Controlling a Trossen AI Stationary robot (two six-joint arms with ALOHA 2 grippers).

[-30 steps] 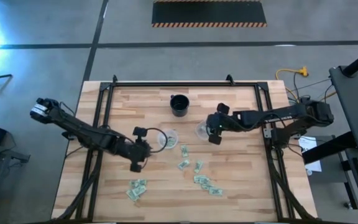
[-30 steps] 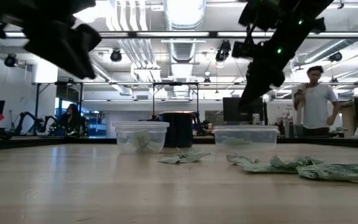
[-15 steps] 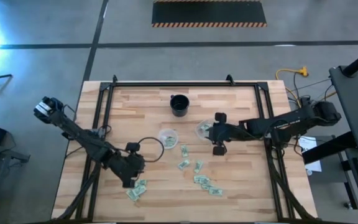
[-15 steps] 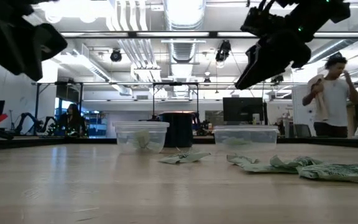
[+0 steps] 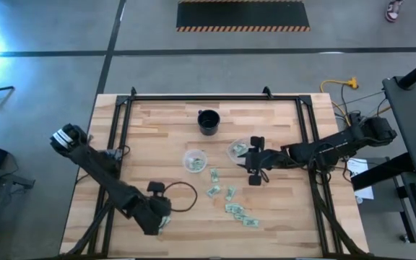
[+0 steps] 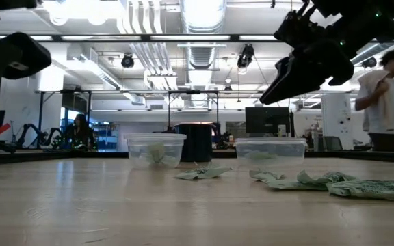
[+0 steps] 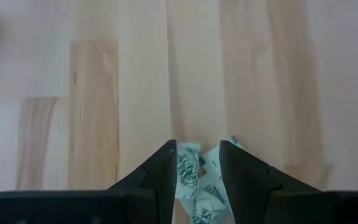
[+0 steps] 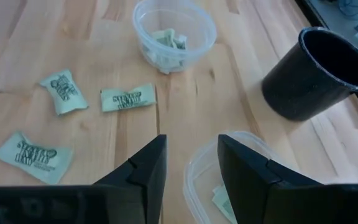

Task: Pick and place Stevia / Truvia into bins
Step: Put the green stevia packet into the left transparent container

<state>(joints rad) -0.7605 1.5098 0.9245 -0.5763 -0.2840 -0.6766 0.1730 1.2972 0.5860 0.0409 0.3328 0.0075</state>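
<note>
The wooden counter (image 5: 280,123) carries loose sweetener packets (image 5: 234,209). The left tool (image 7: 197,163), fingers parted and empty, hangs over a small packet pile (image 7: 194,180) it partly hides. The right tool (image 8: 191,167), open and empty, hovers above one clear cup (image 8: 199,180), cut off; the other cup (image 8: 174,34) holds packets.

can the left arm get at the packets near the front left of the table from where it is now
Probably yes. The left gripper hangs right above that small pile of packets with its fingers apart, and nothing lies between them.
</note>
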